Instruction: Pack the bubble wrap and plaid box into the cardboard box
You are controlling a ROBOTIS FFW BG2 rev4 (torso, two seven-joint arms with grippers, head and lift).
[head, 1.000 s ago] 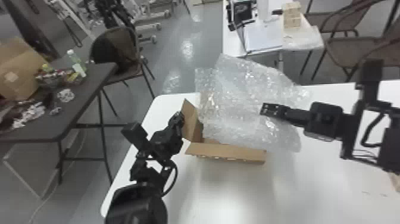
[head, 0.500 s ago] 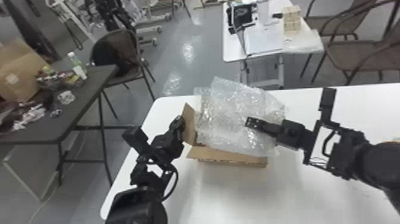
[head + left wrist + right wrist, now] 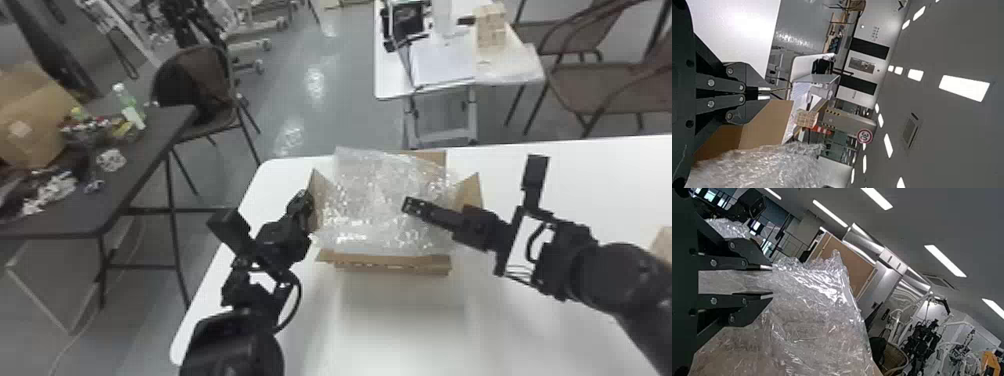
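Bubble wrap point(image 3: 375, 205): heaped over the mouth of the box, bulging above the rim and covering part of the near edge; the step in hand looks to be settling it inside.
Cardboard box point(image 3: 392, 266): on the white tabletop point(image 3: 390, 325), flaps out; whether the plaid box lies under the plastic, I cannot tell.
Right pincer point(image 3: 407, 204): fingers slightly parted, over the wrap, with plastic in the gap between them in the right wrist view.
Left pincer point(image 3: 764, 93): fingers together at the left flap point(image 3: 315, 215); whether they pinch the cardboard, I cannot tell.
Pressing down: best done with the right fingers brought together clear of the plastic, then short, slow pushes from the middle outward, since the sheet is springy and will rise again after one push.
Loose edges: fold the near overhang inward first, then tuck the sides, so nothing catches when the flaps close.
Bracing: let the left side steady the cardboard without leaning on it; a hard push from the right could skid so light a box.
Backing out: lift straight up, slowly, as clinging film could follow the fingers out.
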